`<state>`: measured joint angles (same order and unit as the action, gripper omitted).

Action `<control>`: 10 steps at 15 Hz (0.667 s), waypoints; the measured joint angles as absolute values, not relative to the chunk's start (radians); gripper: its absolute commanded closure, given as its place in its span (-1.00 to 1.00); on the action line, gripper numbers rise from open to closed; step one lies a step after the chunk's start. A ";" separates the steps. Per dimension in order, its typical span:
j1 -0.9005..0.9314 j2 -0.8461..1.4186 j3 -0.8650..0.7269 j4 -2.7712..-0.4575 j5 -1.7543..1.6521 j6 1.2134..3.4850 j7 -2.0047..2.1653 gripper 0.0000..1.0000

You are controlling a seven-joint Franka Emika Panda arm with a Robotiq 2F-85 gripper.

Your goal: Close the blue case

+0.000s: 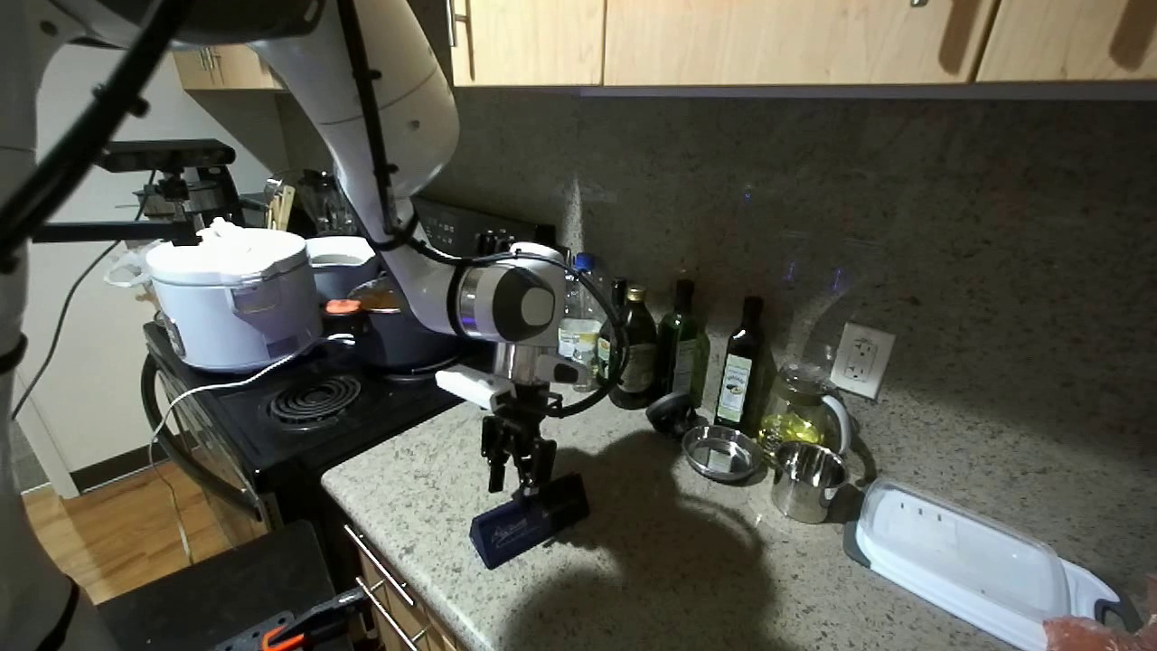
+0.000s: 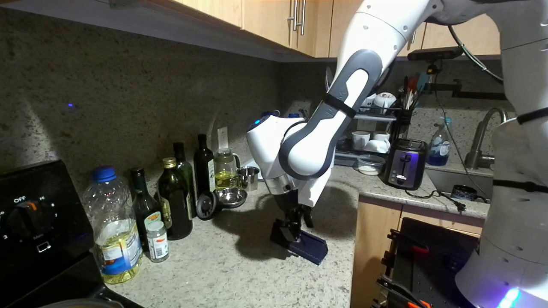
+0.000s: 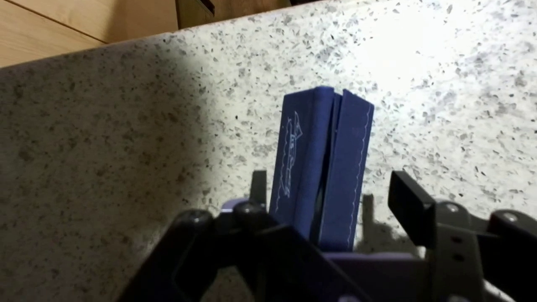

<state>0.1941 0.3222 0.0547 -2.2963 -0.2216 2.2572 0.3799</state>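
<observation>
The blue case (image 3: 346, 167) is a dark blue, wedge-shaped case lying on the stone counter. White drawing lines mark its face in the wrist view. A narrow dark gap runs along its length between two blue panels. The case also shows in both exterior views (image 1: 513, 532) (image 2: 311, 247). My gripper (image 3: 329, 179) is open, pointing down over the case. One finger is close beside the case's left edge in the wrist view; the other stands apart to its right. The gripper also shows in both exterior views (image 1: 519, 477) (image 2: 301, 229). The case's near end is hidden behind the gripper.
Oil bottles (image 1: 638, 348) stand along the backsplash. Beside them are a metal dish (image 1: 721, 454), a metal cup (image 1: 807, 484) and a glass jug (image 2: 226, 171). A white rectangular container (image 1: 963, 551) lies farther along. A black stove (image 1: 298, 425) adjoins the counter. The counter's front edge is near the case.
</observation>
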 measured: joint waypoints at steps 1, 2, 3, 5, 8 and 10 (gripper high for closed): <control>0.195 0.310 0.055 -2.297 -0.222 2.257 0.380 -1.00; 0.196 0.296 0.055 -2.298 -0.223 2.257 0.380 -1.00; 0.198 0.282 0.056 -2.299 -0.224 2.257 0.381 -1.00; 0.203 0.253 0.058 -2.302 -0.225 2.257 0.381 -1.00; 0.207 0.214 0.067 -2.310 -0.225 2.257 0.381 -1.00; 0.207 0.192 0.073 -2.320 -0.225 2.257 0.381 -1.00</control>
